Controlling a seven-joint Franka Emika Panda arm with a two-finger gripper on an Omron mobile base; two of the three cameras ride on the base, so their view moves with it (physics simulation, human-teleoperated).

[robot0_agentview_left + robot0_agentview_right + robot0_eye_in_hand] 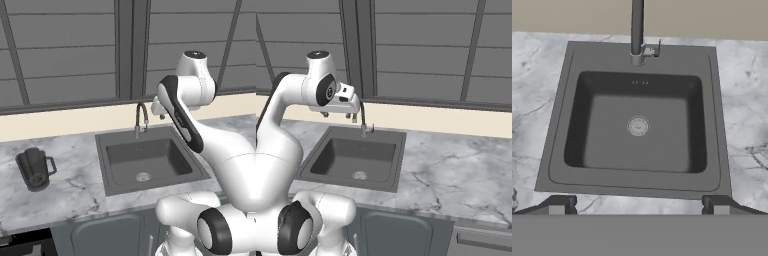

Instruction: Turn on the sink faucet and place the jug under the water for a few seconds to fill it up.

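The dark-grey sink (107,175) (398,150) (559,130) is set into the marble counter, with a pale round drain (638,126). The slim gooseneck sink faucet (141,117) (362,120) (636,30) stands at its back rim, its small lever (652,50) to one side. No water is in view. The dark jug (35,169) stands upright on the counter, well to the left of the sink. My gripper (161,114) (337,116) (638,205) hangs open and empty above the sink at about spout height, pointing down into the basin.
A marble counter (456,175) extends on both sides of the sink, backed by a cream strip and grey window panels. Cabinet fronts (105,235) sit below the counter edge. My own white arm fills the right of the left base view.
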